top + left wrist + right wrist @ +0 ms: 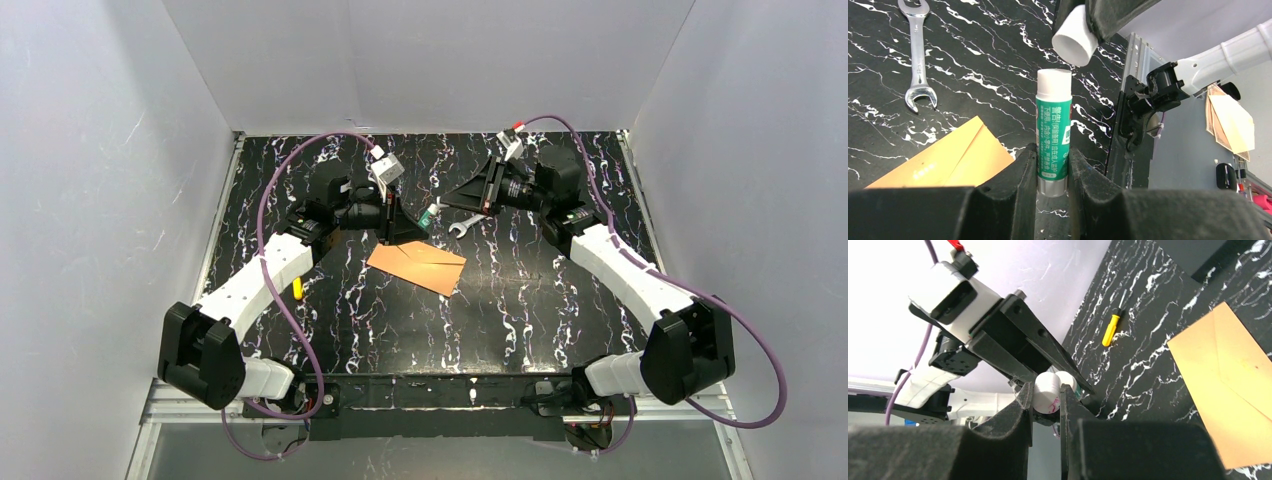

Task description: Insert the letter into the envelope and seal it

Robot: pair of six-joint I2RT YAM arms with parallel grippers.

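The orange-brown envelope (pixel 417 266) lies flat on the black marbled table, just in front of both grippers; it also shows in the left wrist view (pixel 948 160) and the right wrist view (pixel 1233 390). The letter is not in view. My left gripper (pixel 1053 165) is shut on a green glue stick (pixel 1053 130) with its white tip bare. My right gripper (pixel 1047 395) is shut on the white cap (pixel 1048 392), held just beyond the stick's tip and apart from it (pixel 1075 35). The two grippers meet above the table behind the envelope (pixel 432 208).
A steel wrench (pixel 465 227) lies on the table right of the grippers, behind the envelope. A yellow-handled screwdriver (pixel 297 288) lies by the left arm. White walls enclose the table on three sides.
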